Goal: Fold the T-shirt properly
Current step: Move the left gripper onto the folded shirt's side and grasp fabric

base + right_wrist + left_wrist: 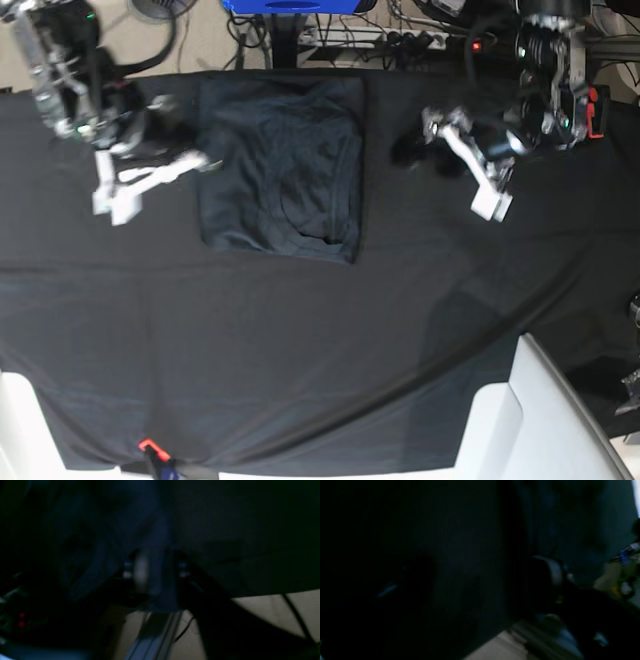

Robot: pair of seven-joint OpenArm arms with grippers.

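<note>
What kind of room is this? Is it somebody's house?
Probably not a house; it looks like a robot lab or workshop. Two robot arms, the left gripper and right gripper, hang over a table under a black tablecloth with a T-shirt on it, and a tangle of cables runs behind.

Clearance around the work area

We see the T-shirt lying between both grippers with bare tablecloth in front; white panels flank the near edge and cables crowd the far edge.

Both wrist views are basically lost to darkness and motion blur. The T-shirt can't be made out in them, only dim smeared shapes.
</note>
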